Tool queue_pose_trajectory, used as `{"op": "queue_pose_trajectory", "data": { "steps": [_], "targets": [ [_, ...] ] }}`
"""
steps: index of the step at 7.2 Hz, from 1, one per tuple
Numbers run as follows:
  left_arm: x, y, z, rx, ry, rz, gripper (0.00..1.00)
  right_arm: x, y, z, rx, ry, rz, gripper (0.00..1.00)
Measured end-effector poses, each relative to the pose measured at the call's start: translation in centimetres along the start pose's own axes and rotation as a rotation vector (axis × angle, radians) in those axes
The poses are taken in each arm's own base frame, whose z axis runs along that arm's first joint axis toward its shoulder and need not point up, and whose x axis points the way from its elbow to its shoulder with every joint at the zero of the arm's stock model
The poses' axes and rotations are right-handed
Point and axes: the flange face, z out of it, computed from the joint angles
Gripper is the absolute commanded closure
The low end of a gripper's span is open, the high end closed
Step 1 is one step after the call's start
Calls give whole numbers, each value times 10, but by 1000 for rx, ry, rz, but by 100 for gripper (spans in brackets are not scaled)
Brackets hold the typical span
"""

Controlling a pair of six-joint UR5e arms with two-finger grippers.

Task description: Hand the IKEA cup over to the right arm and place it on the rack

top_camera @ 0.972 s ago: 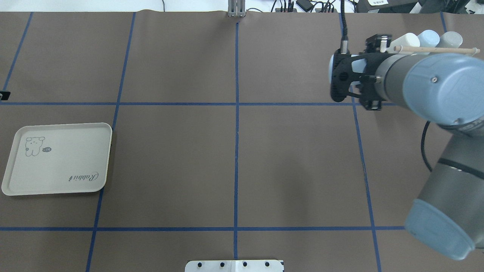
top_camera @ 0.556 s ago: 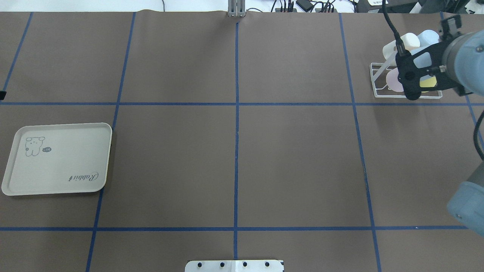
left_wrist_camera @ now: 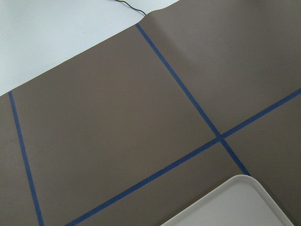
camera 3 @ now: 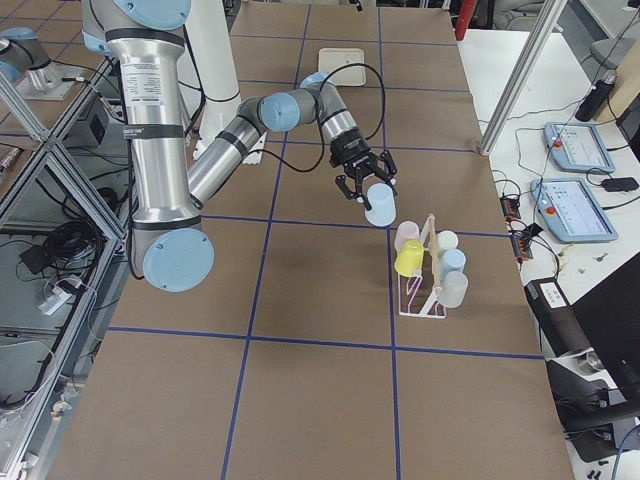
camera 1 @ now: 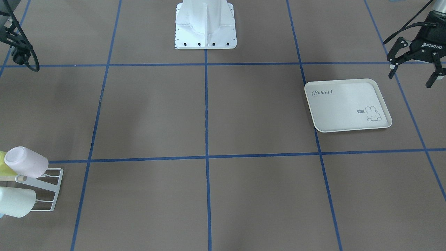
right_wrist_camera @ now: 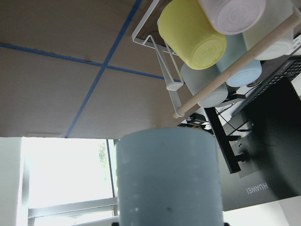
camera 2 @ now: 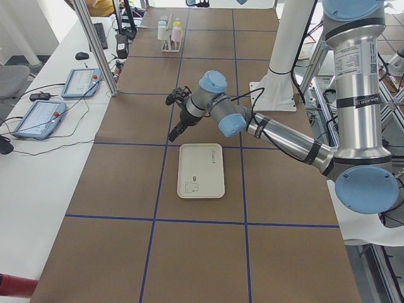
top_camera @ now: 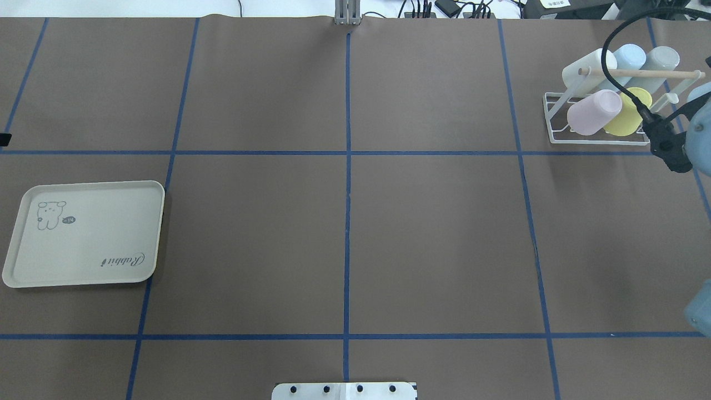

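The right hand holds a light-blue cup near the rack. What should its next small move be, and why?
Probably carry the light-blue plastic cup, held in the right hand, toward the white wire rack, aiming for the bare prong beside the yellow plastic cup; the cup hangs clear of the rack.

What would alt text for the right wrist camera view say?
A pale blue cup looms close at bottom centre. Beyond it, the white wire rack with a wooden dowel carries a yellow cup, a pink cup and paler cups, over brown paper with blue tape lines.
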Motion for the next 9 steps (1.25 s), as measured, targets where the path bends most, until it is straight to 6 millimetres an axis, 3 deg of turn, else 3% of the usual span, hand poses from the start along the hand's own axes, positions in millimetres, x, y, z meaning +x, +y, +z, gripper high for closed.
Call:
{"op": "queue_pose_trajectory", "data": {
  "steps": [2, 6, 9],
  "targets": [
    [1, 0, -1, 2, 1, 0, 0, -16, -12, 38, -2, 77, 0, 100],
    [3, -2, -6, 10, 3, -36, 0, -25, -51, 118, 35, 309, -38, 100],
    [4, -2, -7, 13, 5, -39, 0, -31, -48, 147, 26, 357, -66, 100]
  ]
}}
